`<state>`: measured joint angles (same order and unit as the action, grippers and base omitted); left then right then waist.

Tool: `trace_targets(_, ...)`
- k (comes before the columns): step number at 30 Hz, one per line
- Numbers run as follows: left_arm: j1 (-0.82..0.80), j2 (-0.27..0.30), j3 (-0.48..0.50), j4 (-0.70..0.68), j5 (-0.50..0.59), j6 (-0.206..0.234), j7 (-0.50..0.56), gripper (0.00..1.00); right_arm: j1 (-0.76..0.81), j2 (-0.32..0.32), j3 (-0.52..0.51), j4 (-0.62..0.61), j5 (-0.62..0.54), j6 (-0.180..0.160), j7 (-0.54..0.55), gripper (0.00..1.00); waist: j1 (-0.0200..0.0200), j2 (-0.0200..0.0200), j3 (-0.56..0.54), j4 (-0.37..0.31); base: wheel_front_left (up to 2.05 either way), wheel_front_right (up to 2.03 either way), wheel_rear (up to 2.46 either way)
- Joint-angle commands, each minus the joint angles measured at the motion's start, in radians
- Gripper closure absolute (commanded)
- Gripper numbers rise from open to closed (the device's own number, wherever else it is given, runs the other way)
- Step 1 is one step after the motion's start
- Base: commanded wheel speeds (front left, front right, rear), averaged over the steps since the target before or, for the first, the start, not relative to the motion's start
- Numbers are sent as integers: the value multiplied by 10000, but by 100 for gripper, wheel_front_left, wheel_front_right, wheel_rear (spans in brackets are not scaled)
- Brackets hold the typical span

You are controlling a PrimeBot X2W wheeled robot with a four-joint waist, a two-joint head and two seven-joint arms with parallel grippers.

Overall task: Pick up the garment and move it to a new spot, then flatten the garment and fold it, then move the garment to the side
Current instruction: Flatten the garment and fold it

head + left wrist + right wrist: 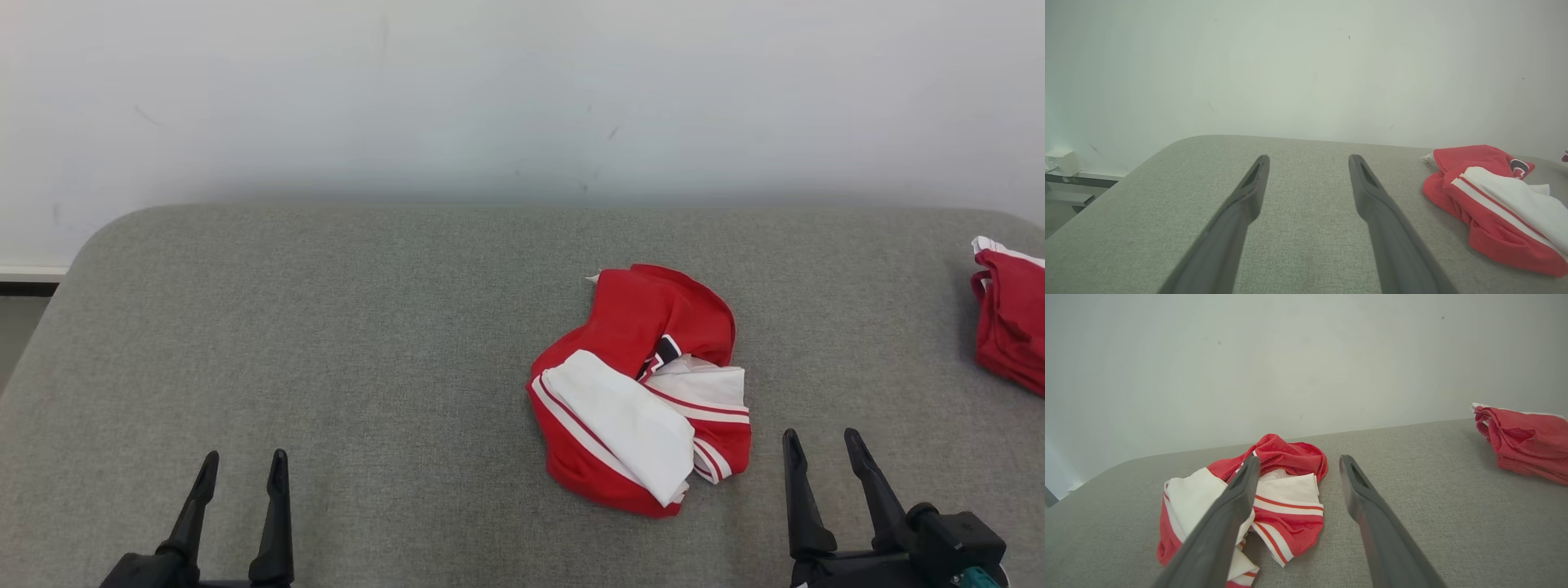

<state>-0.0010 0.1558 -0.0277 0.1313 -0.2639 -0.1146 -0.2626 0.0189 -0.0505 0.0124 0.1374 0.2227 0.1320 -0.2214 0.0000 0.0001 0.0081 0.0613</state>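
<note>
A crumpled red and white garment (645, 392) with striped trim lies in a heap on the grey padded table (326, 327), right of centre. It also shows at the right of the left wrist view as the garment (1494, 204), and ahead-left in the right wrist view as the garment (1282, 494). My left gripper (242, 465) stands open at the lower left, far from the cloth, with nothing between its fingers. My right gripper (820, 445) is open too, just right of the garment's near edge and apart from it.
A second red garment (1012, 318) lies folded at the table's right edge, seen as well in the right wrist view (1527, 441). A pale wall (522, 98) rises behind the table. The table's left corner is rounded, with floor beyond it.
</note>
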Motion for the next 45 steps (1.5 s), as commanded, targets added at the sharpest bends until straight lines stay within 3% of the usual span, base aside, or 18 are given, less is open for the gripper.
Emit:
trace_targets(1,27,-20,18,-15,63,-49,-31,0,25,1,47,15,30,-24,-42,0,0,-1,-4,7,0,0,0)
trace_targets(14,-58,-117,-69,86,102,-114,-31,0,-525,-216,947,722,193,-24,333,0,0,-1,132,259,0,0,0)
trace_targets(29,-502,-268,-291,396,26,-144,-31,0,-2402,-388,2051,4486,837,-24,-63,0,0,-1,589,1188,0,0,0)
trace_targets(30,-530,-265,-281,394,22,-146,-31,0,-2490,-370,2133,4679,943,-24,-93,66,0,-1,607,1222,0,0,0)
trace_targets(31,-551,-260,-266,400,16,-148,-31,0,-2597,-363,2213,4865,1020,-24,-126,98,0,-1,619,1244,0,0,0)
trace_targets(38,-433,-248,-109,427,14,-147,-31,0,-3092,-712,1876,4963,1276,-24,-441,100,0,-1,574,1107,0,0,0)
trace_targets(45,-313,-394,-91,473,108,-150,-31,0,-3217,-1722,697,3517,1248,-24,-443,100,0,-1,414,780,0,0,0)
